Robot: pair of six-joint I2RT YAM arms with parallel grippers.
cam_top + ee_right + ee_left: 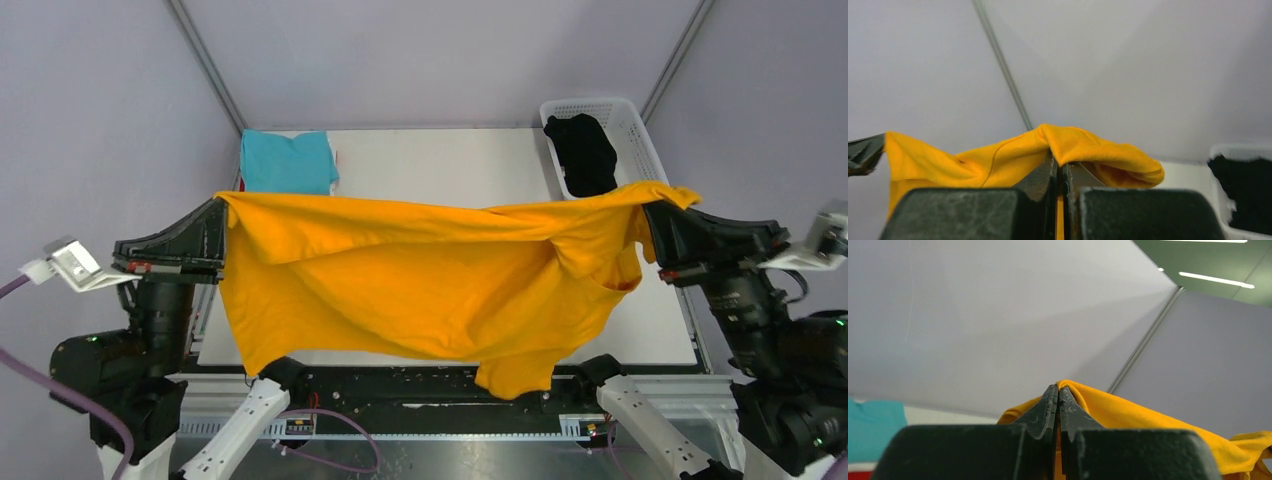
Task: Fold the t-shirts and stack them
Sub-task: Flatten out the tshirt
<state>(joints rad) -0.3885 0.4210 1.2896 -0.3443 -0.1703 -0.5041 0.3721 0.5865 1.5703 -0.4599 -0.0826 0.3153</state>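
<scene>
A large mustard-orange t-shirt point(420, 280) hangs stretched in the air above the white table point(440, 160), held by its two upper corners. My left gripper point(222, 215) is shut on its left corner point(1088, 400). My right gripper point(655, 215) is shut on its right corner point(1083, 145). The shirt's lower edge droops toward the near table edge. A folded teal t-shirt point(287, 160) lies at the table's far left, with a red edge point(858, 475) showing under it in the left wrist view. A black t-shirt point(580, 152) sits in the basket.
A white plastic lattice basket point(628, 125) stands at the far right corner of the table. Grey enclosure walls surround the table on three sides. The arm bases sit at the near edge.
</scene>
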